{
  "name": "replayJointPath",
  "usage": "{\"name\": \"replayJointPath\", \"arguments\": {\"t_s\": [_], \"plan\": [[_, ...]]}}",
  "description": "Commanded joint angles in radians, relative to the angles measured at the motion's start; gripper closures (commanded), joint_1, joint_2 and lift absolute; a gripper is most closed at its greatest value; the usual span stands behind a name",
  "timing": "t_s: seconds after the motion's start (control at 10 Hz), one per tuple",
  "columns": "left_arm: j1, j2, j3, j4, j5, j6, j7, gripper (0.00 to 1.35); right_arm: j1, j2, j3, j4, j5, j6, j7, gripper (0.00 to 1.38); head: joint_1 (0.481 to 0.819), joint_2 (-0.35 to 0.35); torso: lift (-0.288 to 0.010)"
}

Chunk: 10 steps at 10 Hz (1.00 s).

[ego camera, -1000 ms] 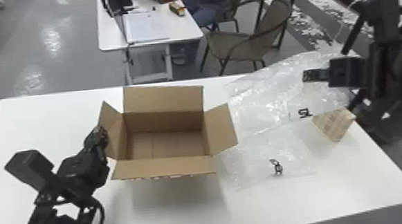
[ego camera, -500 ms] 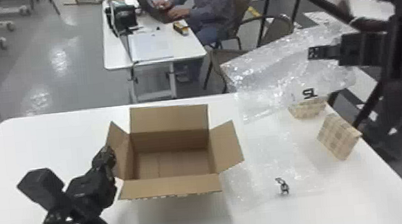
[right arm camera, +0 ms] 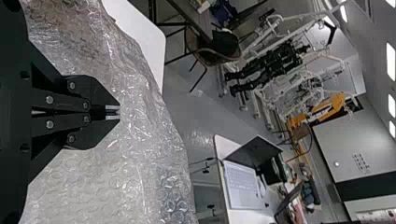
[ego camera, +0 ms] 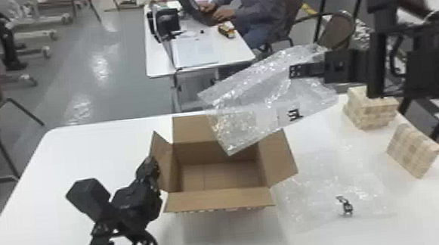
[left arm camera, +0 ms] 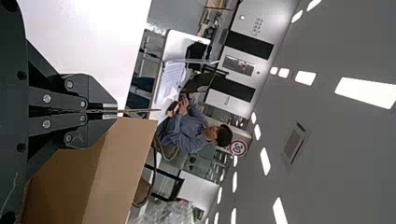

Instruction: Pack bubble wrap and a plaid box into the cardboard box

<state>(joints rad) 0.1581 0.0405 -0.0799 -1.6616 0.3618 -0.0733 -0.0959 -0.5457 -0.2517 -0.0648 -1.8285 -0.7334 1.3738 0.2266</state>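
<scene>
Bubble wrap (ego camera: 251,102) above cardboard box (ego camera: 220,200)

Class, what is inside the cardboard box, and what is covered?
A bare floor with a seam. The bubble wrap covers part of the back wall's right side; the near flap hides the near wall's inner face.

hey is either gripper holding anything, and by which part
The left gripper holds the cardboard box by its left flap; the right gripper holds a bubble wrap sheet by its upper part.
</scene>
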Motion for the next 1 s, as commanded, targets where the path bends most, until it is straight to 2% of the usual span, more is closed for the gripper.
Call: {"name": "replayJointPath", "arguments": {"t_s": [0.0,0.2,0.4,0.6,0.8,0.9], "plan": [[-0.003,0.006,-0.008,0.000,0.002,0.000,0.005,1.21,-0.017,0.040,0.045,0.040,0.019,-0.035,0.031,1.29,0.623,0.035,-0.110],[-0.008,0.013,-0.020,0.002,0.008,-0.005,0.022,1.21,-0.025,0.097,0.085,0.072,0.108,-0.039,0.135,1.29,0.621,0.071,-0.110],[-0.008,0.019,-0.024,0.003,0.019,-0.022,0.030,1.21,-0.025,0.118,0.154,0.181,0.138,-0.048,0.231,1.29,0.629,0.112,-0.110],[-0.005,0.027,-0.034,0.003,0.025,-0.040,0.050,1.21,0.027,0.152,0.143,0.153,0.232,-0.044,0.232,1.29,0.658,0.141,-0.110],[0.003,0.029,-0.035,0.003,0.031,-0.053,0.064,1.21,0.099,0.232,0.122,0.181,0.244,-0.068,0.234,1.29,0.675,0.147,-0.110],[0.001,0.032,-0.041,0.002,0.034,-0.056,0.064,1.21,0.107,0.242,0.132,0.215,0.241,-0.087,0.234,1.29,0.690,0.164,-0.110]]}}
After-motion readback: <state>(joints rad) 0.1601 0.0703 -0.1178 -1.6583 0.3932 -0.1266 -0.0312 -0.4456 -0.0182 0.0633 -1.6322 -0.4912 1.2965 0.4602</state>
